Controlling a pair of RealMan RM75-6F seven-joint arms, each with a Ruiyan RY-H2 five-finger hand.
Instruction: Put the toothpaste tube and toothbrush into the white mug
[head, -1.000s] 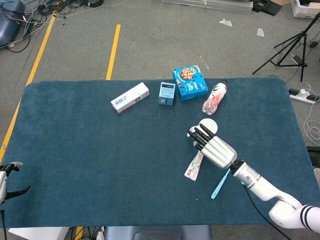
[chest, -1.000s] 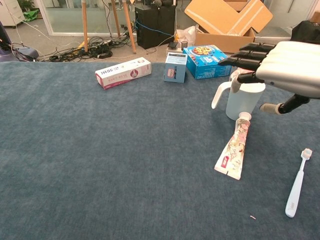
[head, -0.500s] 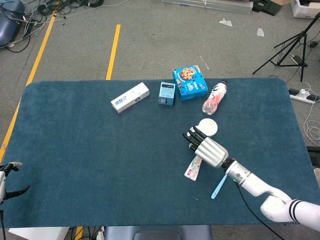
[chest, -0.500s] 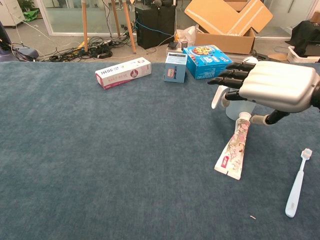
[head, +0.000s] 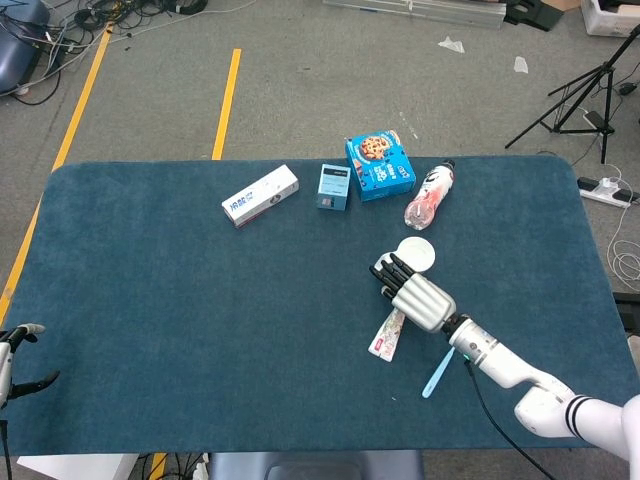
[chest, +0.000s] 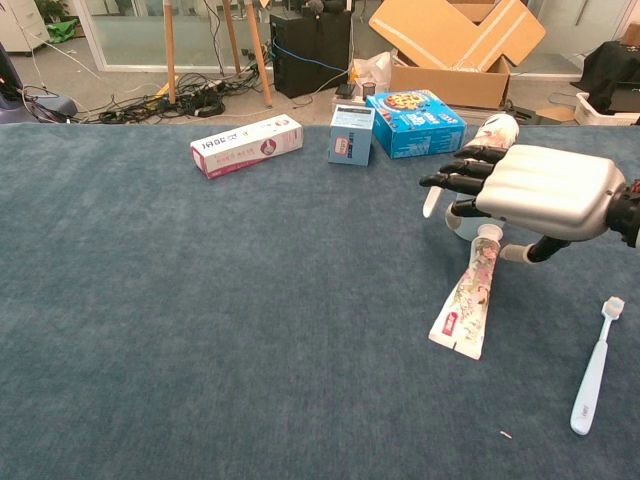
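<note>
Lower than half a second ago, the right robot hand (chest: 545, 190) hovers palm-down with fingers spread, holding nothing, over the cap end of the toothpaste tube (chest: 467, 299) and before the white mug (head: 417, 254). Toothbrush (chest: 593, 367) lies on the tabletop (chest: 200, 330), right of the tube. Left robot hand (head: 12, 352) rests open at the edge.

Right arm reaching in from lower right across the table, wrist low, right hand (head: 418, 297) held palm down with dark fingers (chest: 462, 172) stretched forward and slightly spread, holding nothing. Left hand (head: 14, 357) just visible at the left edge, thumb and a finger apart, holding nothing.
</note>
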